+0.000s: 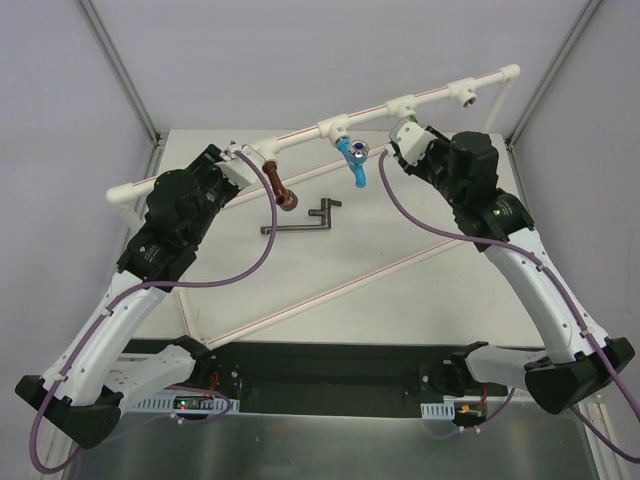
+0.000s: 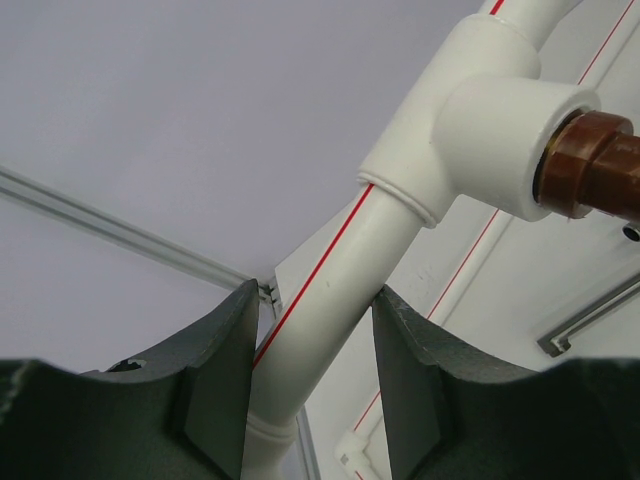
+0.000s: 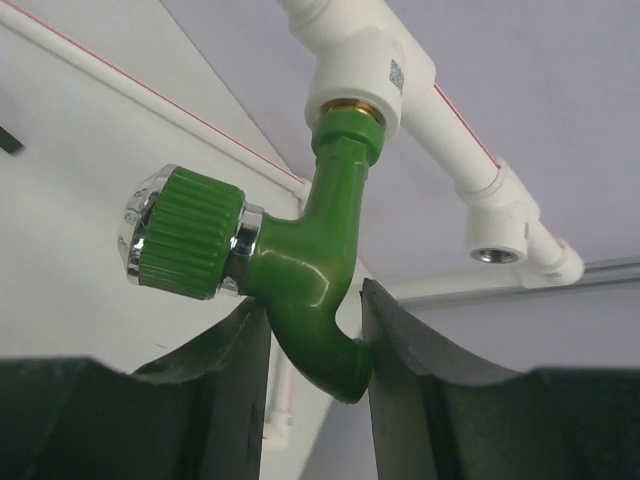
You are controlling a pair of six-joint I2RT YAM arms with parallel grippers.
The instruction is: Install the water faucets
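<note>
- right gripper [image 3: 315,300]: jaws clamped on green faucet [image 3: 322,250] spout; stem runs straight up from jaws into tee [image 3: 365,70]
- left gripper [image 2: 315,305]: jaws straddle pipe frame [image 2: 345,265]; clamp unclear

Green faucet [image 3: 318,265] glossy plastic, chrome trim; pipe frame [image 2: 335,295] smooth white plastic.

Left claw [image 2: 318,300] straddles the white pipe [image 2: 340,270].
</note>
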